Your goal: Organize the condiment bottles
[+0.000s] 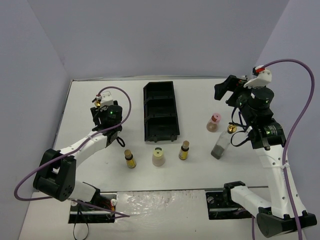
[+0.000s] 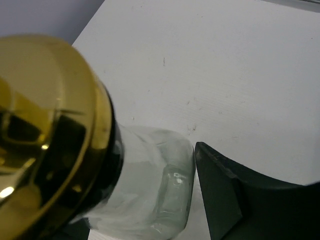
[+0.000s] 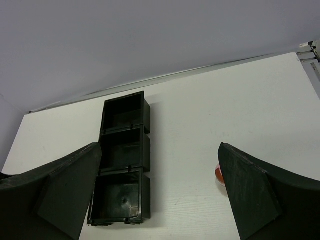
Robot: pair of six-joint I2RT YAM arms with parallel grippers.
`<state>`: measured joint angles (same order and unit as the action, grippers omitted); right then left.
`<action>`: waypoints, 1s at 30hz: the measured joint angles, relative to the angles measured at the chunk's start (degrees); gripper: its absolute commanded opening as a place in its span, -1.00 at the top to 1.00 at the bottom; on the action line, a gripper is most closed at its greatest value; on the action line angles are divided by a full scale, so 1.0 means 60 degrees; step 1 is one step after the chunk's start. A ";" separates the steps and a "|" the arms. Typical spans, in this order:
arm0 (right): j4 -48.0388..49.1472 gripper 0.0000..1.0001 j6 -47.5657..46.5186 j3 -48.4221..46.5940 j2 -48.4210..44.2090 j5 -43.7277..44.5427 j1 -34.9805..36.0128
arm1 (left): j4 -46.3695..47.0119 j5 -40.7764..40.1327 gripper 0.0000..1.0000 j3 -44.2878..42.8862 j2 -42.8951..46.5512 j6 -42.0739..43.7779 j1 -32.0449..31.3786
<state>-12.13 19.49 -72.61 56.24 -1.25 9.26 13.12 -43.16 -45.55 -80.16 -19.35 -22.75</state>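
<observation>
At the left of the table my left gripper is closing on a tall clear bottle with a gold pourer top. The left wrist view shows the gold top huge and close, the glass body below it and the right finger against the glass; the other finger is hidden. My right gripper hangs open and empty above the back right. Below it stand a pink-capped bottle and a second tall clear bottle. Two amber bottles and a cream one stand in front.
A black tray with three compartments lies at the centre back, all of them empty in the right wrist view. A sliver of reddish cap shows beside my right finger. Grey walls close the table at the back and sides.
</observation>
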 measured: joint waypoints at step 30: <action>0.0065 -1.00 -0.0029 0.0194 -0.0123 0.0345 0.0160 | -0.2288 0.2149 1.00 -0.5467 -0.0612 0.1255 0.0109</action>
<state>-11.74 19.32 -71.44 55.51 0.82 10.22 -0.61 -30.26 -78.36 -83.83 -11.82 -22.09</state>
